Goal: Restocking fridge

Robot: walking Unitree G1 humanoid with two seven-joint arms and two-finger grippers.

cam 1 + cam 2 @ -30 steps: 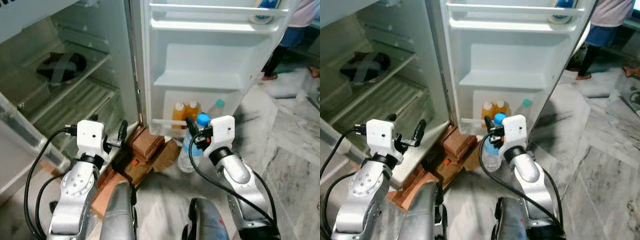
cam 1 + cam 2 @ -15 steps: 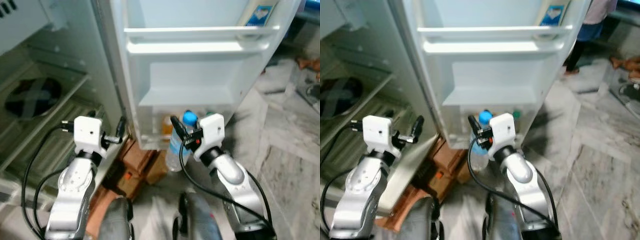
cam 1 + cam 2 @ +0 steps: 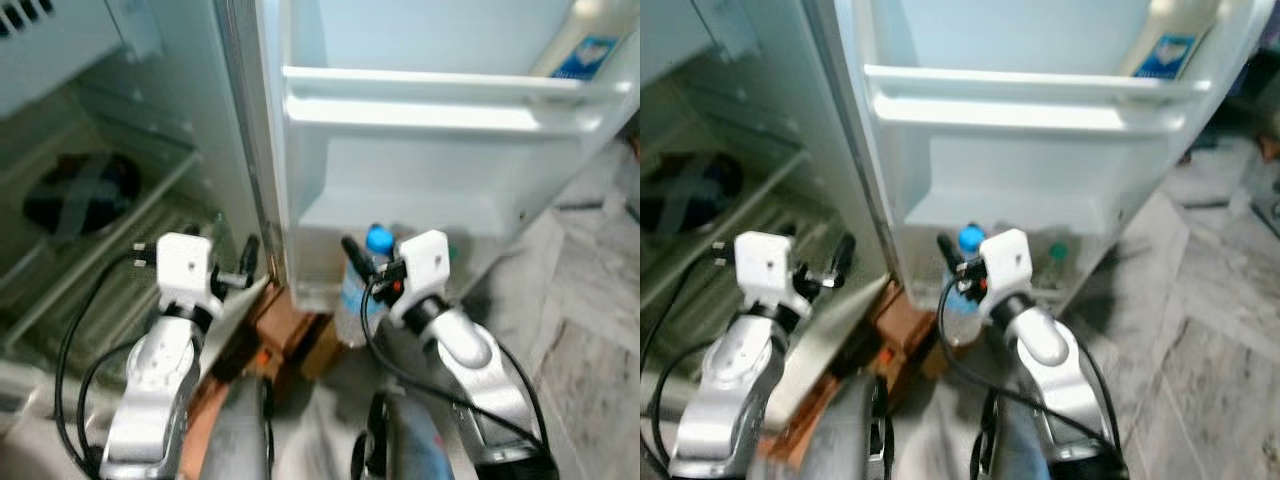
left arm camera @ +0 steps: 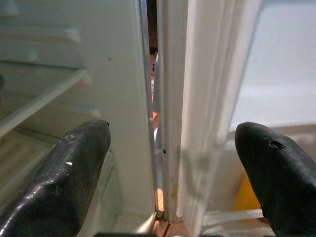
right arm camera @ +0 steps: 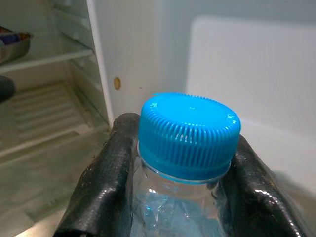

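Observation:
A clear water bottle (image 3: pixel 352 295) with a blue cap (image 5: pixel 190 131) stands upright between the fingers (image 5: pixel 106 187) of my right gripper (image 3: pixel 362 262), which is shut on its neck. The bottle is just in front of the lowest bin of the open fridge door (image 3: pixel 400 150). My left gripper (image 3: pixel 246 262) is open and holds nothing, level with the door's hinge edge (image 4: pixel 165 123). Its two fingers (image 4: pixel 74 182) stand far apart.
A white bottle (image 3: pixel 590 50) stands on the upper door shelf. A green-capped bottle (image 3: pixel 1058 250) and an orange bottle (image 4: pixel 247 197) sit in the lowest bin. A dark bowl (image 3: pixel 80 190) rests on a fridge shelf. Brown bricks (image 3: pixel 290 320) lie under the fridge, marble floor (image 3: pixel 590 330) to the right.
The camera has come closer to the door and the whole view has shifted. The right gripper still holds the bottle, now nearer the lowest door bin. The left gripper stays open.

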